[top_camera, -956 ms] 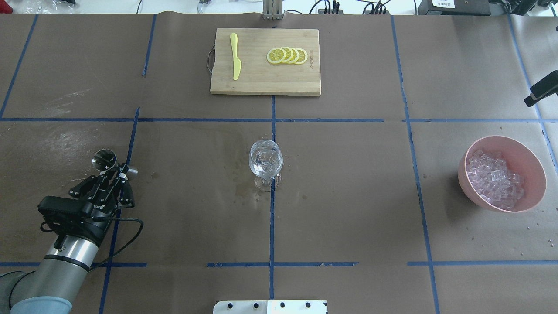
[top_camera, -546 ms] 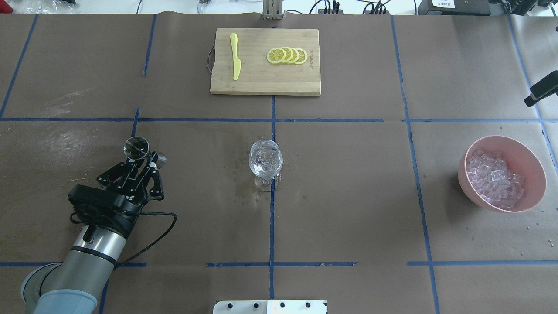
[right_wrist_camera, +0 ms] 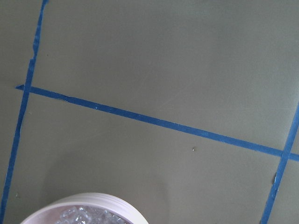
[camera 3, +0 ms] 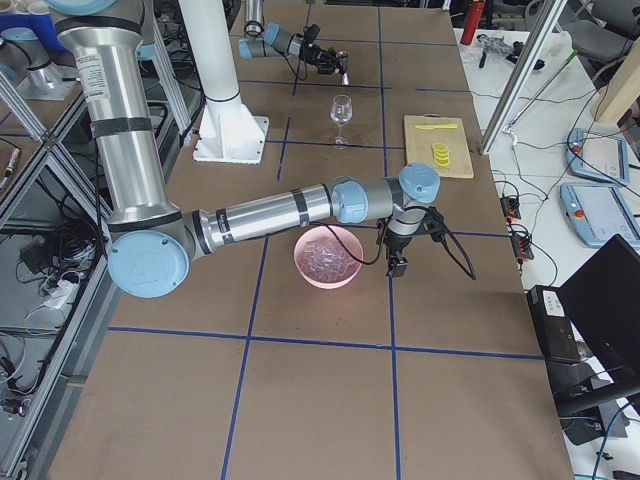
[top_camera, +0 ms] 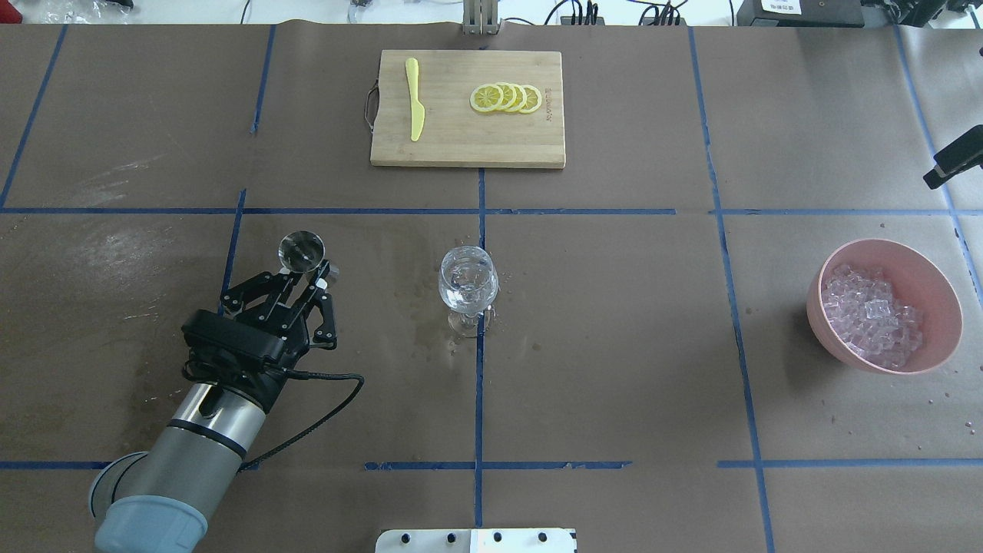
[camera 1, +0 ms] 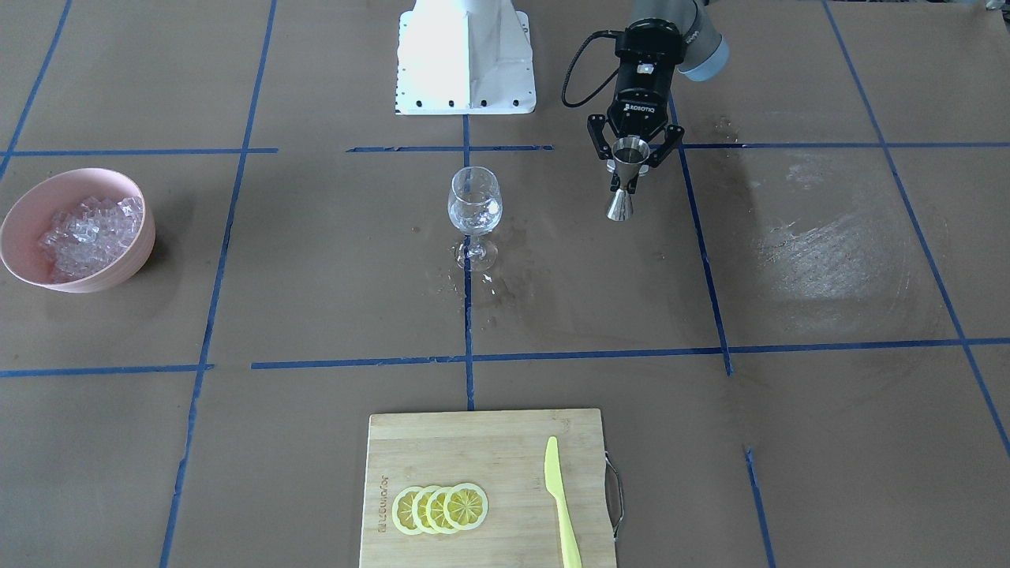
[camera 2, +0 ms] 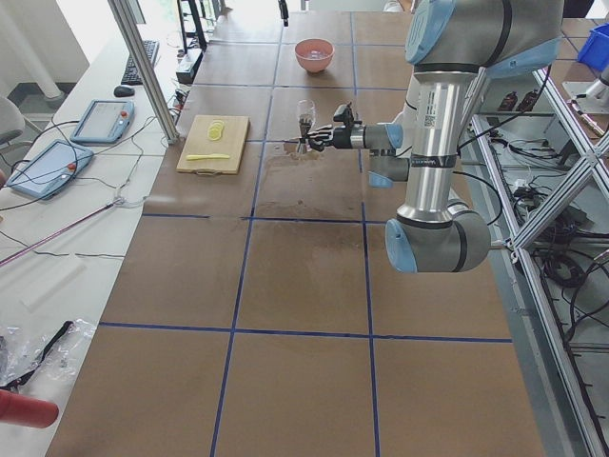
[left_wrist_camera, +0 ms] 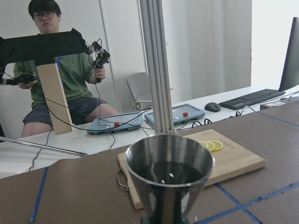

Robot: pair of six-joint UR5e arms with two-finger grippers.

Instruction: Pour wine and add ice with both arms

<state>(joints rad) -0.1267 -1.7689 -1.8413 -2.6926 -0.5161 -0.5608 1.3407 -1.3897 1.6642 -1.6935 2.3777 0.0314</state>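
Our left tool (camera 1: 628, 181) is clamped on the waist of an upright steel measuring cup (left_wrist_camera: 169, 186) with wine (left_wrist_camera: 169, 171) in it, near the stemmed glass (top_camera: 467, 284). Ice (top_camera: 872, 315) lies heaped in the pink bowl (top_camera: 925, 265). We cannot tell whether our right tool (camera 3: 397, 262), just beside the bowl, is gaping or closed.

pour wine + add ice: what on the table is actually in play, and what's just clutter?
In play:
- left tool, gripping the jigger
- wine glass
- ice in the pink bowl
- right tool, near that bowl

Lying about:
- cutting board
- lemon slices on it
- yellow knife on it
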